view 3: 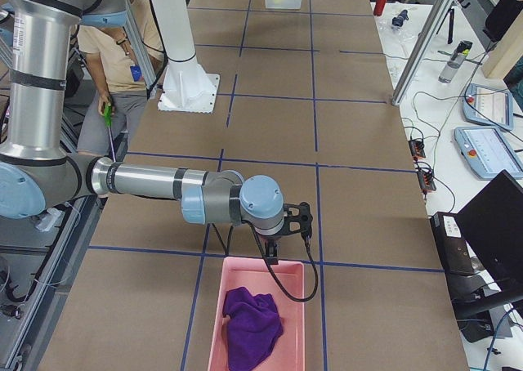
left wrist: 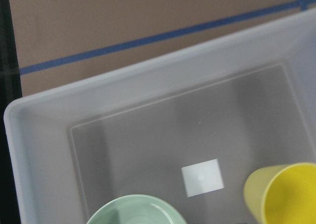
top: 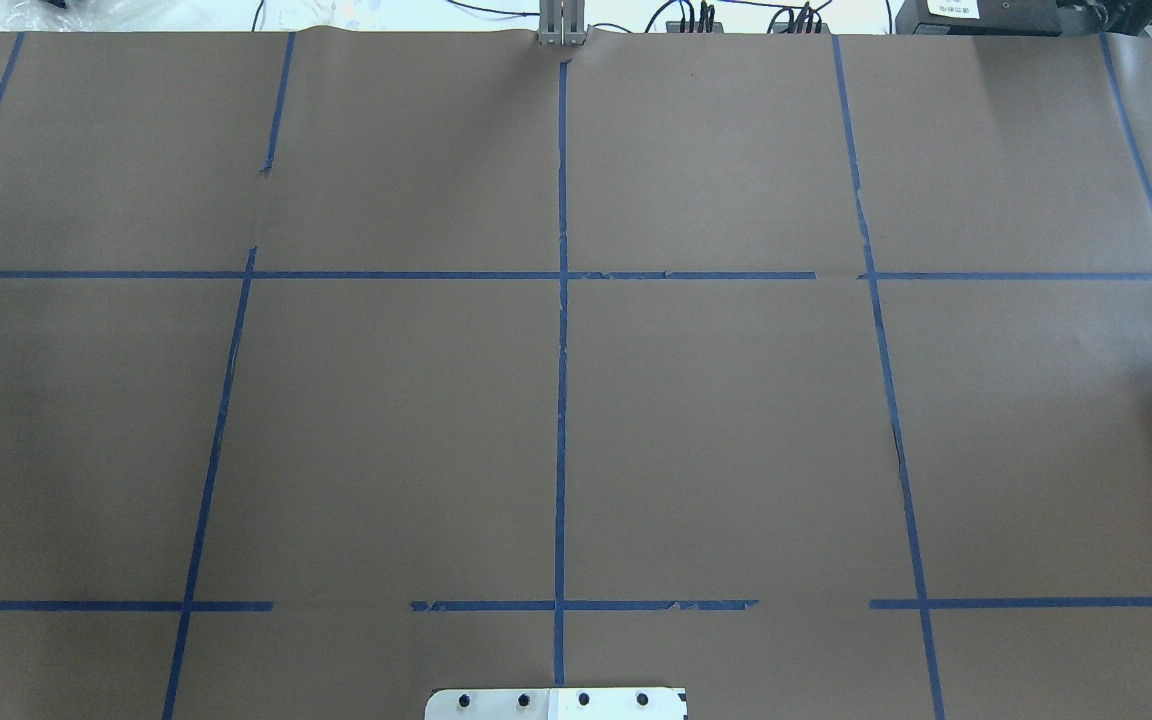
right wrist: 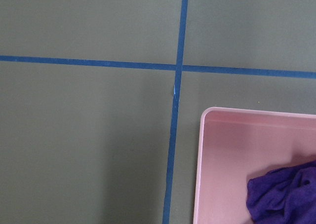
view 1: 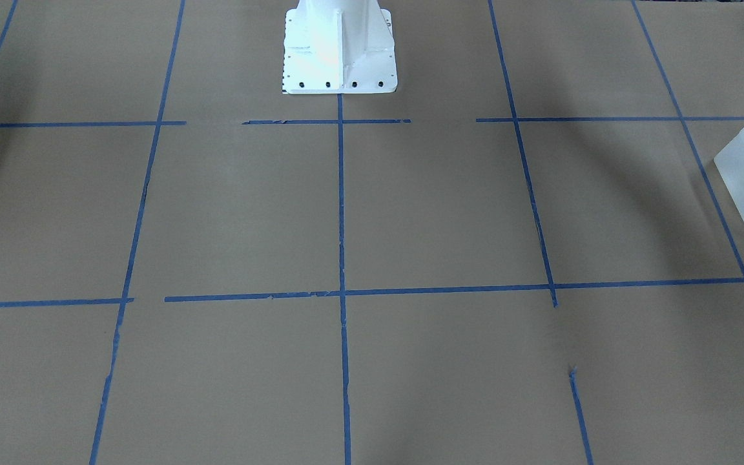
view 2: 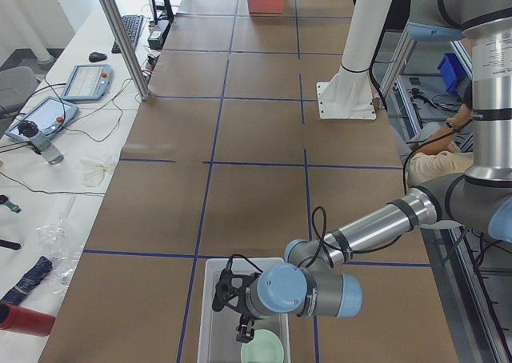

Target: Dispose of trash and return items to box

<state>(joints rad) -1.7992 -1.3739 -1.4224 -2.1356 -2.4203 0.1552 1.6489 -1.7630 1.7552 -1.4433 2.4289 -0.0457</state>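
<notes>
The yellow cup [left wrist: 284, 194] stands upright inside the box [left wrist: 123, 76], with the mint-green bowl [left wrist: 136, 211] on the same floor, the two apart. The box sits on the brown paper table [view 2: 256, 139] at my left end. My left claw [view 2: 244, 328] hangs over the box, just above the bowl; I cannot tell whether it is released or clenched. At the far end my right claw [view 3: 274, 250] hovers by the rim of a pink tray [view 3: 214, 322] holding a purple cloth [view 3: 252, 326]; its state I cannot tell either.
</notes>
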